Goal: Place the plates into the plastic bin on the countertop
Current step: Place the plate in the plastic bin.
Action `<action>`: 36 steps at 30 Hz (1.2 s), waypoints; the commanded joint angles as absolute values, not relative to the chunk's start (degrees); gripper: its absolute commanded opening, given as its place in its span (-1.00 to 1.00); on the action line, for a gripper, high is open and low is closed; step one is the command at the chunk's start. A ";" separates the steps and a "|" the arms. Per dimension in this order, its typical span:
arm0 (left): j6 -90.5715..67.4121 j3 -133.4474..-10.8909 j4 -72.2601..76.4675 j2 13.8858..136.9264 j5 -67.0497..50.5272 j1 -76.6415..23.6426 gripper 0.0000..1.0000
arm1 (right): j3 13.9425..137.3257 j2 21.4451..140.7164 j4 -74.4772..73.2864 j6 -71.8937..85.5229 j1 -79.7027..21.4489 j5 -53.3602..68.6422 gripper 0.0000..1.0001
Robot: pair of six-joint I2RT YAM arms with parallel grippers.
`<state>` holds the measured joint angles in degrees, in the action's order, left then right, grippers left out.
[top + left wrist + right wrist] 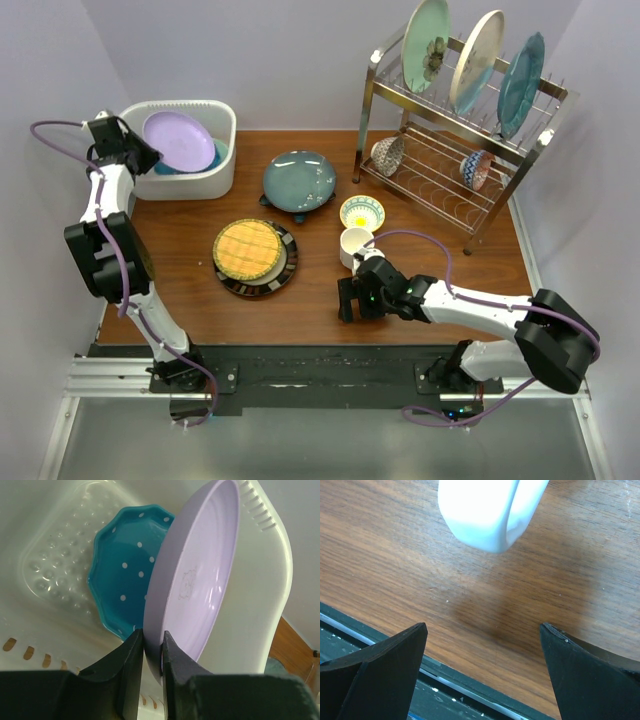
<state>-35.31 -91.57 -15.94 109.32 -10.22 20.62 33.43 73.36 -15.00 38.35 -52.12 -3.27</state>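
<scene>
Bin (222, 150): left hand (152, 641) letting go of plate (200, 580)

Robot lab cell staged as a kitchen. Left arm (110, 255) and right arm (480, 305) are bolted to a black base plate (320, 365) on an aluminium rail (100, 385), with purple cables (410, 233) run exposed. Plain pale walls (290, 50) box in the wood-grain table (310, 305) on three sides. Kitchen side is props only: steel wire dish rack (440, 170) with plates (425, 40) and bowls (388, 153), a white mug (355, 245), a white plastic bin (220, 150).
</scene>
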 commanded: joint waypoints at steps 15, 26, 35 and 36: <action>-32.96 -91.05 -14.94 109.07 -13.97 21.09 -0.11 | 34.63 73.39 -14.85 37.70 -52.21 -3.08 0.97; -31.64 -89.30 -15.38 106.88 -13.19 21.80 0.16 | 34.72 72.95 -14.94 37.27 -52.29 -3.07 0.97; -32.25 -85.43 -10.90 100.11 -15.11 21.97 0.34 | 34.63 72.77 -14.85 37.27 -52.21 -2.99 0.97; -32.34 -84.65 -9.94 99.59 -15.64 21.89 0.36 | 34.63 72.77 -14.85 37.27 -52.21 -2.99 0.97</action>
<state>-33.23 -86.00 -14.39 104.99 -13.50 21.37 33.43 73.36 -14.98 37.91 -52.12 -3.25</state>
